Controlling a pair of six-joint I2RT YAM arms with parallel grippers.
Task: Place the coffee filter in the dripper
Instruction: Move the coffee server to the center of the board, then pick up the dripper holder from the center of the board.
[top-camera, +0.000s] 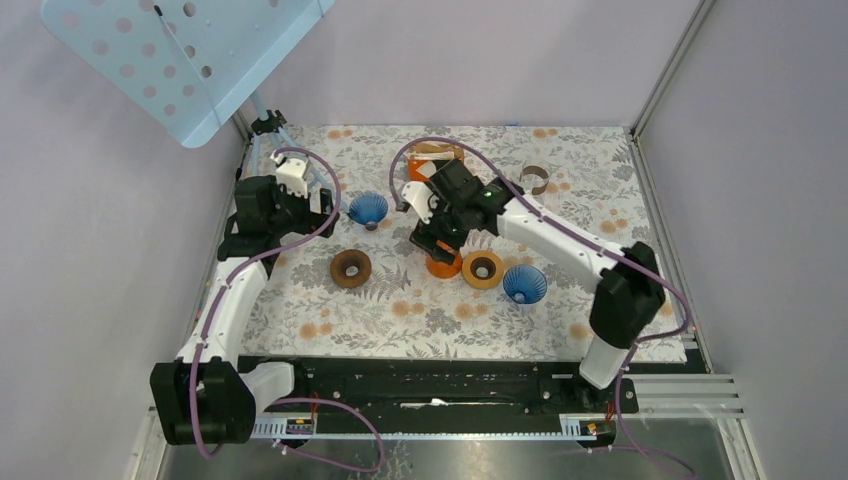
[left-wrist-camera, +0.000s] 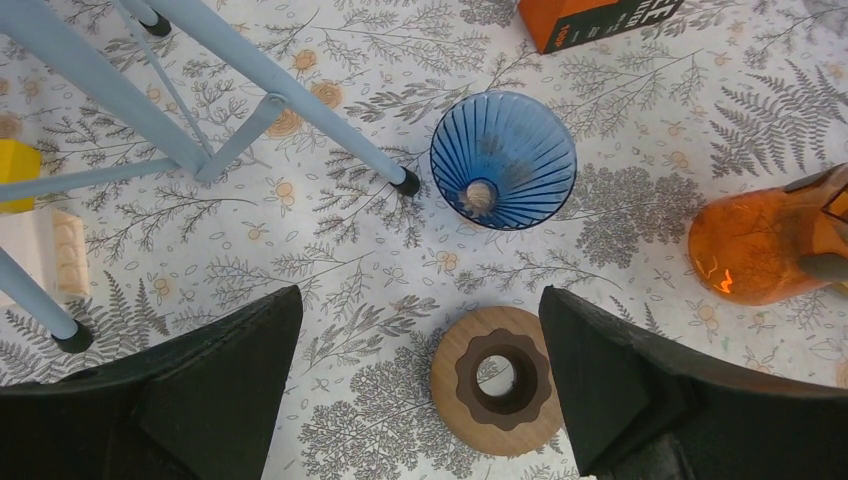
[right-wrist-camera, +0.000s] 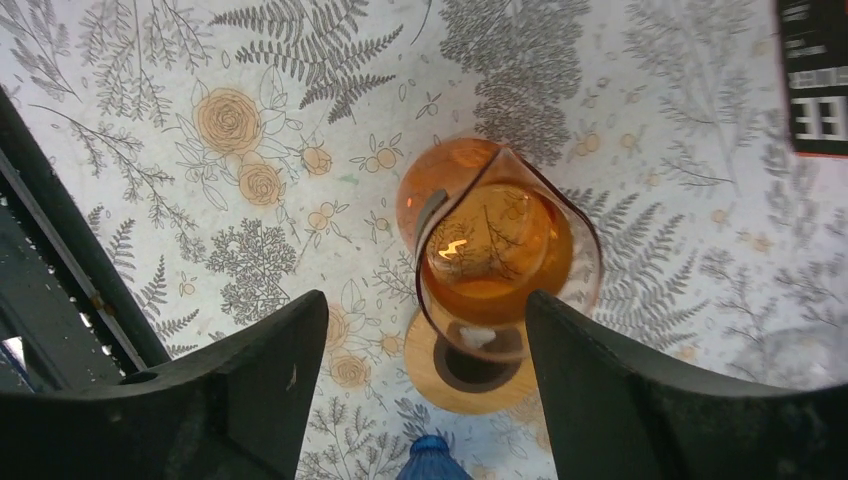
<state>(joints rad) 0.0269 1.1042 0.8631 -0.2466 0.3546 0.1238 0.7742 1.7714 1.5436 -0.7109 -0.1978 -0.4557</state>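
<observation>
Filter placement looks not yet begun to me: I find no coffee filter in any dripper, and neither tool carries one. My right gripper (right-wrist-camera: 425, 300) hangs with its fingers spread wide on either side of the orange carafe (right-wrist-camera: 495, 250), no pad touching it that I can see. I read this step as settling the carafe, which sits beside or partly over a light wooden ring (right-wrist-camera: 450, 385) (I cannot tell which from the wrist view, nor whether the carafe stands upright or tilted). My left gripper (left-wrist-camera: 420, 295) is wide open too and holds nothing, hovering over a dark wooden ring (left-wrist-camera: 497, 378) with a blue dripper (left-wrist-camera: 503, 160) just beyond. The next move, as I judge it, calls for lifting the right arm clear without knocking the carafe, then reaching to the orange box (top-camera: 437, 162) at the back, where something pale on top may be the filters; it is too small from overhead to be sure. The box is cut off at the top edge of the left wrist view, and the right arm covers much of the orange carafe from above.
</observation>
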